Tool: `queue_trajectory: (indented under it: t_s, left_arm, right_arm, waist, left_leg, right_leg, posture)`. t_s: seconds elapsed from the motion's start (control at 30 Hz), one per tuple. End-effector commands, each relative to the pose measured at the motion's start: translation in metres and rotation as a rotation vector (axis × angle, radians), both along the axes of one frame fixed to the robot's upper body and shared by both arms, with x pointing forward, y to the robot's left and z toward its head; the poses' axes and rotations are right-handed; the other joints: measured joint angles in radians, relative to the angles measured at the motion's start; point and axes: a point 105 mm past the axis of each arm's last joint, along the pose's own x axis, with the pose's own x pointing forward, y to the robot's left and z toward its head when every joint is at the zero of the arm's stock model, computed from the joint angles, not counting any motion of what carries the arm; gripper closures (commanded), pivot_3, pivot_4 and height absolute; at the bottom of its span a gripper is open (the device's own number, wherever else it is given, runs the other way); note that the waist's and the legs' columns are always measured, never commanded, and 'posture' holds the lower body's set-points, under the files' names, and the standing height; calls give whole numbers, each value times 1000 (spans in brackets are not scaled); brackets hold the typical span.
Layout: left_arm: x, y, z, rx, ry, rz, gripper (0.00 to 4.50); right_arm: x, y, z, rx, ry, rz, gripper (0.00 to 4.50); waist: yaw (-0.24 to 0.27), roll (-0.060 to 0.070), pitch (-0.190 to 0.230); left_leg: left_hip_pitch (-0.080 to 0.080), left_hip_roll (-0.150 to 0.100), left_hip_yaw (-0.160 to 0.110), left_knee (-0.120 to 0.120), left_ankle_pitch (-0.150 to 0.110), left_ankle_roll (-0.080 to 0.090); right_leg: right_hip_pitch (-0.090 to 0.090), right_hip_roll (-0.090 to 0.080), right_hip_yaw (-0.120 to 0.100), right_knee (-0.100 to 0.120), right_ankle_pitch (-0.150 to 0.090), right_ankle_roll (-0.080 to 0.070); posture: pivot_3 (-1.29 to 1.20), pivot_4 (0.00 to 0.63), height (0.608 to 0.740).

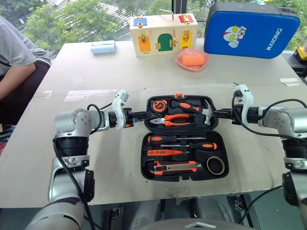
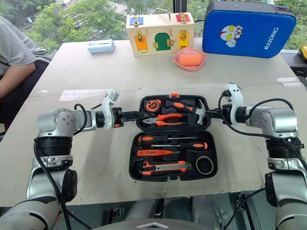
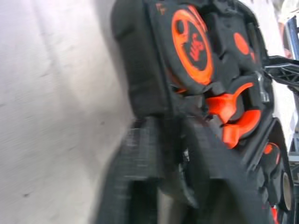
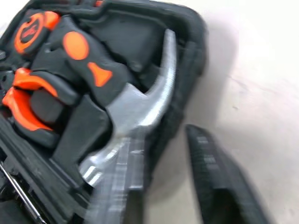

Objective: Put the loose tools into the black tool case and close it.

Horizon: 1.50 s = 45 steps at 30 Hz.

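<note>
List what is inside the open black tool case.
Inside the black tool case: far half holds tape measure, pliers and hammer; near half holds two screwdrivers, tester pen, utility knife and tape roll. The recesses beneath them are covered.

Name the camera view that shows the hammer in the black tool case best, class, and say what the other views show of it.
The right wrist view: the hammer is close, its steel head and orange-marked black handle plain, seated in the black tool case. The head views show it small in the case's far half. The left wrist view shows no clear hammer.
</note>
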Motion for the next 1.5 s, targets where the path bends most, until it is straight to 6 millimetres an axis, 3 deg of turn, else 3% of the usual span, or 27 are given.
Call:
queue_trajectory:
  t_s: [0.03,0.17,0.33,0.53,0.63,0.77,0.97,1.17,1.33,1.4,1.5]
  left_arm:
    - [-4,-4,-5,21,2,-17,4469]
    - [-3,-5,-3,28,-39,-12,4469]
    - [-4,-15,34,31,-324,-44,4469]
    - [-15,-21,72,135,-737,-46,4469]
    - [-19,-24,80,185,-893,-49,4469]
    - [-18,-24,81,337,-1123,-37,4469]
    - [-25,-22,54,532,-1342,-121,4469]
    - [-50,-2,29,755,-1601,-222,4469]
    - [-75,13,20,791,-1598,-265,4469]
    - [-90,20,25,739,-1513,-276,3641]
    - [-118,37,40,661,-1324,-231,2441]
  right_arm:
    - [-2,-6,-11,-74,-2,-7,4494]
    - [-2,-6,-8,-89,-42,5,4494]
    - [0,0,14,-70,-182,45,4494]
    - [8,3,68,-103,-627,8,4494]
    - [5,6,77,-94,-738,21,4494]
    - [-5,11,90,-177,-1008,90,4494]
    - [-14,10,60,-379,-1172,216,4494]
    - [-44,2,13,-594,-1301,477,4494]
    - [-55,-12,12,-620,-1300,516,4494]
    - [-64,-21,13,-550,-1166,534,4500]
    - [-86,-38,16,-478,-926,623,3614]
  waist:
    - [1,-3,-2]
    - [1,-2,-3]
    - [2,-2,-3]
    - [0,-3,-1]
    - [0,-2,-1]
    - [2,-2,-1]
    - [1,-2,-1]
    - [5,-2,-1]
    - [-4,-2,-1]
    - [-7,-2,-1]
    - [-8,0,1]
  left_leg:
    - [0,0,0,0,0,0]
    - [0,0,-1,0,0,0]
    - [-1,0,-1,0,0,0]
    - [-1,0,0,0,0,0]
    - [-1,0,1,-2,0,0]
    - [-1,0,1,-4,0,0]
    - [-1,0,2,-4,0,0]
    - [0,0,2,-4,0,0]
    - [2,1,5,-4,0,0]
    - [2,1,5,-4,0,0]
    - [0,3,6,-6,0,0]
  right_leg:
    - [0,0,0,0,0,0]
    - [0,0,0,0,0,0]
    - [0,-1,0,0,0,0]
    - [-1,0,1,0,0,0]
    - [-2,0,2,-1,0,0]
    - [-2,0,1,-2,0,0]
    - [-2,0,2,-2,0,0]
    - [-2,1,2,-2,0,0]
    - [-1,2,6,-1,0,0]
    - [-2,2,8,-1,0,0]
    - [-5,3,12,-1,0,0]
  posture:
    - [0,150,735]
    - [0,150,735]
    - [0,150,735]
    - [0,150,735]
    - [0,150,735]
    - [0,150,735]
    - [0,150,735]
    - [0,150,735]
    - [0,150,735]
    - [0,150,735]
    - [0,150,735]
